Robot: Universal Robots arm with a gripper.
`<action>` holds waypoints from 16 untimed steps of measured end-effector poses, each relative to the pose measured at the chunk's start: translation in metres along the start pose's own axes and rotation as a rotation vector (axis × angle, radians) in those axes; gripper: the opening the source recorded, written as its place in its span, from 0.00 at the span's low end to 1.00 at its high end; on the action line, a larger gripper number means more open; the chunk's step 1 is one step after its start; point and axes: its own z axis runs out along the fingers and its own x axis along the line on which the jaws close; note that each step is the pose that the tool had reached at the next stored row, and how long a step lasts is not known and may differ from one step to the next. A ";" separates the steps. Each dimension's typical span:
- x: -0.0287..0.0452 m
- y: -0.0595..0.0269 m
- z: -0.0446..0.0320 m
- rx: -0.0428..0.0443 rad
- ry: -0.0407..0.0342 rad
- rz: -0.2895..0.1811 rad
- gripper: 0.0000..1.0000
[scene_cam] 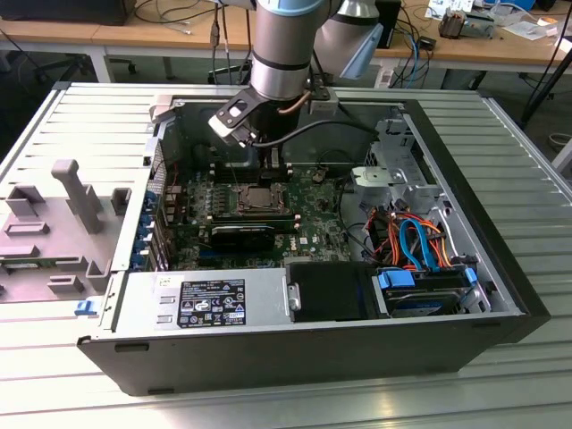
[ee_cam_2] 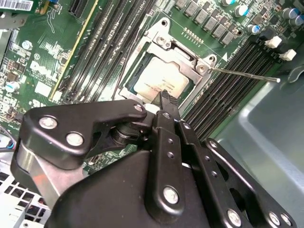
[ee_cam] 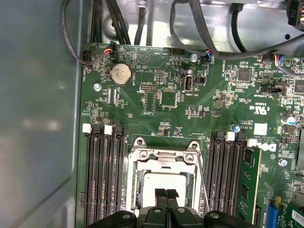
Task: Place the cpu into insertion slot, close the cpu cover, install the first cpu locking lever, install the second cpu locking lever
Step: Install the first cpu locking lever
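- The gripper [ee_cam: 166,194] has its two black fingertips pressed together with nothing between them. It hangs over the cpu [ee_cam: 164,183], and contact cannot be judged.
- In both wrist views its black linkage hides the socket's near edge.
- The cpu sits in the insertion slot [scene_cam: 259,198], its grey top showing through the window of the cpu cover [ee_cam: 161,155], which lies flat over it.
- A thin lever rod [ee_cam_2: 242,74] juts from the socket's corner across the memory slots [ee_cam_2: 223,92].
- Beyond lie the green board [ee_cam: 161,109] and a coin battery [ee_cam: 120,74].
- In the exterior view the arm [scene_cam: 281,54] blocks the socket's far side. Orange and blue cables [scene_cam: 411,237] lie toward the exterior view's right, inside the computer case [scene_cam: 295,357].
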 end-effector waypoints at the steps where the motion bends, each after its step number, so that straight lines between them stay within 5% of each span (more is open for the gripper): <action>1: 0.0000 0.0000 0.0000 -0.0001 -0.0008 -0.008 0.11; 16: 0.0000 0.0000 0.0000 -0.0022 -0.0116 -0.149 0.11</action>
